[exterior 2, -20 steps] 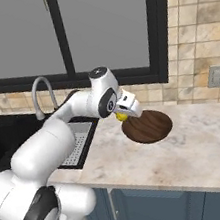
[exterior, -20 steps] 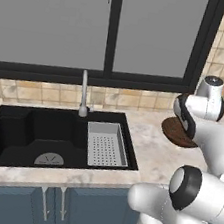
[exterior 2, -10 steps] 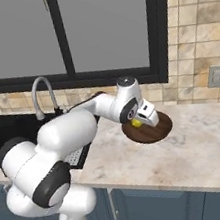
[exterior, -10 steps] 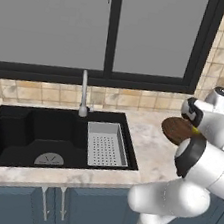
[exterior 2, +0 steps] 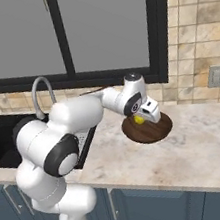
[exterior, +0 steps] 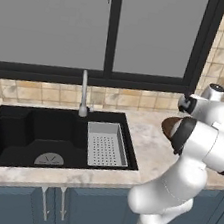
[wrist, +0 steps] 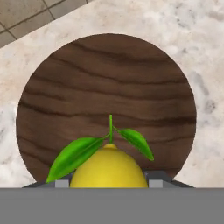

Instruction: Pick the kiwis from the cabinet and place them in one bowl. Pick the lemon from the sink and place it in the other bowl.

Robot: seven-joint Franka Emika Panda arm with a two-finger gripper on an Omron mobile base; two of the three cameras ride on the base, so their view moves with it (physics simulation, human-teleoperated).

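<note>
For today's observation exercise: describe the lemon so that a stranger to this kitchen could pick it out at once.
Find the black sink, then follow the marble counter towards the tiled wall to a round dark wooden bowl. Above it the gripper holds the lemon: small, bright yellow, with two green leaves.

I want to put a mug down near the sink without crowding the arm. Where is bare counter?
Bare marble counter lies right of the brown wooden bowl, up to the tiled wall. The front strip before the sink is narrow but free. It's crowded at the bowl, where the gripper holds the lemon.
</note>
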